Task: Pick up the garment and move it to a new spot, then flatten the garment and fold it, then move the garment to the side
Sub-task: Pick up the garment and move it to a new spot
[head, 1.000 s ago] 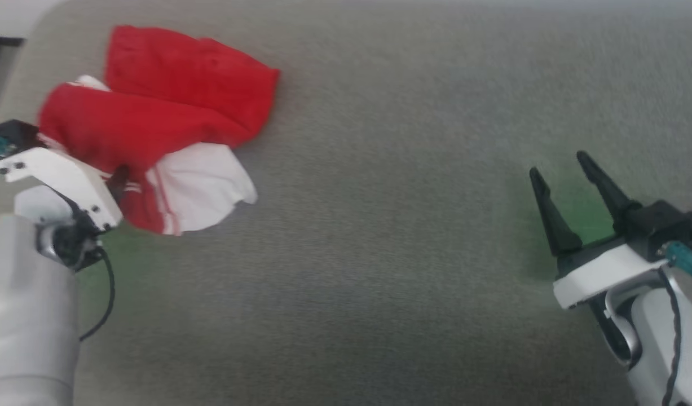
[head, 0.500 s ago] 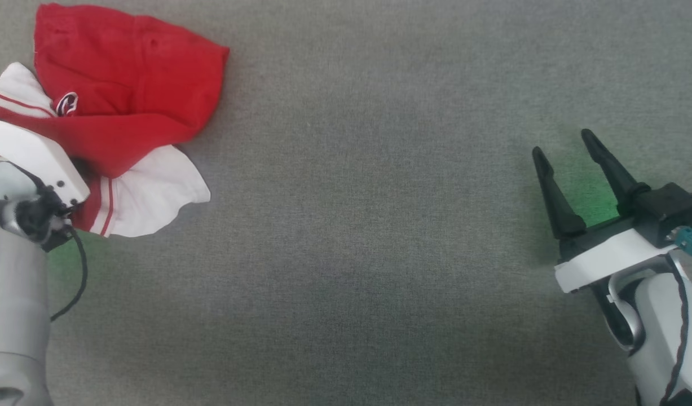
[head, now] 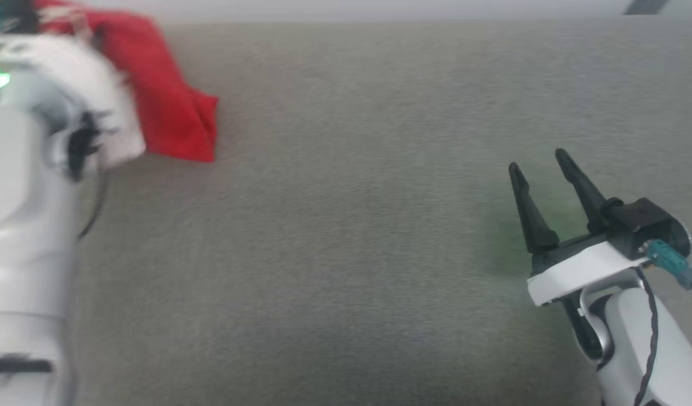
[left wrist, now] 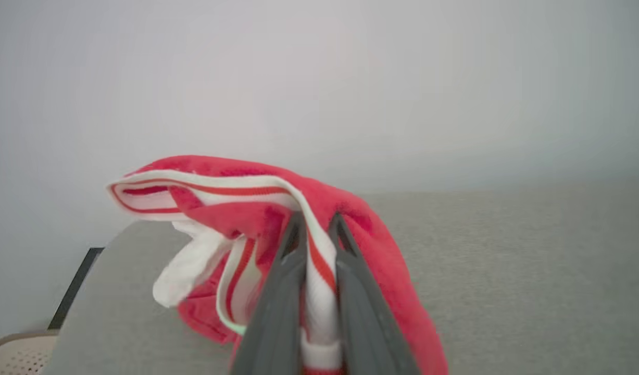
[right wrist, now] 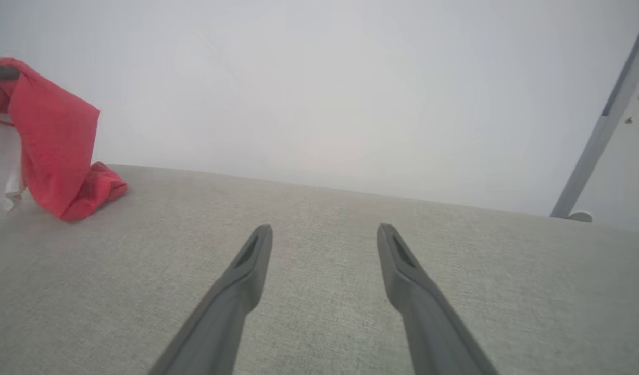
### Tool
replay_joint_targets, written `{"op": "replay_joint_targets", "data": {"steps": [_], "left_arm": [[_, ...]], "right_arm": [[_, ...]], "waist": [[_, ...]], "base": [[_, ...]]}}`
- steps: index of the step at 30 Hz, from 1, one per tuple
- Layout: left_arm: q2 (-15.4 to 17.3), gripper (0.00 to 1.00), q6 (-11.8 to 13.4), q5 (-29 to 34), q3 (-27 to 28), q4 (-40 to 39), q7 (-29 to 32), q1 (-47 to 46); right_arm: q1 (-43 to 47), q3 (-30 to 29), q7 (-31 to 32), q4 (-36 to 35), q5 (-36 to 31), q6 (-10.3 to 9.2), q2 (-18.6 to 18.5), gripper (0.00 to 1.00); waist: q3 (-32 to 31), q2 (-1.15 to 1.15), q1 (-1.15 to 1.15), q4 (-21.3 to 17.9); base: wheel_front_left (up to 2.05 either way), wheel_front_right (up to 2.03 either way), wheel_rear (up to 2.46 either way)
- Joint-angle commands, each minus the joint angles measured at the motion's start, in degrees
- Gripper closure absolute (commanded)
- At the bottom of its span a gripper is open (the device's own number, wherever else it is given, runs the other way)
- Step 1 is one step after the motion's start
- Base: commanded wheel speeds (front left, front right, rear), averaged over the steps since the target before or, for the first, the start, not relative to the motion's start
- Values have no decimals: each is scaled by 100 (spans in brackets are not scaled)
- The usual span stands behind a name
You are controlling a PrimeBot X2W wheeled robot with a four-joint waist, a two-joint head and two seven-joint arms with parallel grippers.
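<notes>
One garment (head: 171, 113) is in play, a red jersey with white parts and white-and-red striped trim, at the far left of the grey cloth-covered bench (head: 351, 254). The left gripper (left wrist: 315, 221) has its two fingers (left wrist: 277, 297) drawn nearly together on a band of the striped trim, which runs up between them, and red cloth bunches around and beyond the tips. In the head view that arm (head: 24, 197) is blurred and hides its own fingers. From the right wrist view the garment (right wrist: 53, 140) hangs from above at the left, with its lowest fold resting on the bench. The right gripper (head: 536, 159) is well apart from it at the near right, fingers spread wide with nothing between them, above bare cloth. In the left wrist view one pale perforated thing (left wrist: 12, 357), perhaps a basket, sits off the bench's left end; its inside cannot be seen. The bench's far edge meets a plain pale wall, and its left end shows a rounded corner. The whole middle of the bench between the two grippers is open. One slanted grey post (right wrist: 605, 120) stands beyond the far right edge.
</notes>
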Motion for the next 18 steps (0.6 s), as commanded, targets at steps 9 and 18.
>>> {"op": "replay_joint_targets", "data": {"steps": [9,18], "left_arm": [[-538,100,-37,-656,-2107,-1164,459,-659],[-1068,100,-33,-2178,-4690,-1509,636,-1336]], "right_arm": [[162,-196,-17,63,88,0,390,0],[-76,-332,-17,101,268,0,704,0]], "waist": [[-57,0,0,-1062],[446,0,0,-2102]], "base": [[0,0,0],[0,0,0]]}}
